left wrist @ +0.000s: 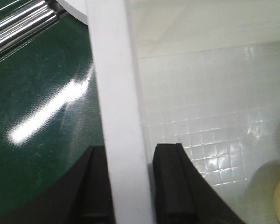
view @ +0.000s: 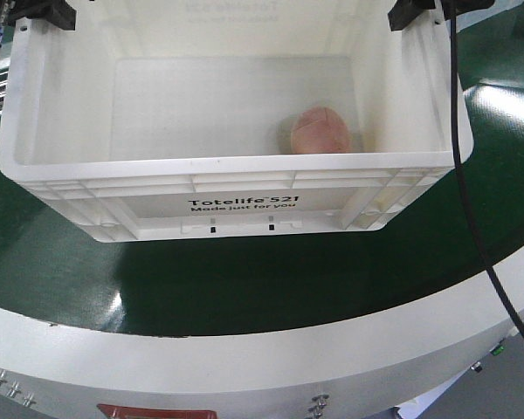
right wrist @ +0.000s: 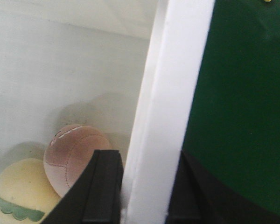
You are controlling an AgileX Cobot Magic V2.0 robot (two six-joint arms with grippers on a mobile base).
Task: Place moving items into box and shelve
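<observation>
Nearest: white table rim (view: 244, 349), then green top. A black cable (view: 472, 201) hangs down at 3 o'clock.

Box (view: 244, 166) mid-table, print side facing the camera. A dark shadow lies under its near edge; cannot tell whether it sits on the top or is just off it.

Inside, pink lump (view: 321, 131) on the floor at about 4 o'clock, close to the right wall. Yellow lump (right wrist: 18, 186) touches it, at 7 o'clock of it in the right wrist view; the near wall hides it from the front.

Loading looks done: both lumps are in. Shelving remains; no shelf in view.

Far rim: left claw (left wrist: 130, 156) at 11 o'clock, right claw (right wrist: 144, 175) at 1 o'clock. Each straddles a side wall, one finger inside and one outside, pressed against the plastic with no gap seen. Judged clamped on the box, ready to lift.
</observation>
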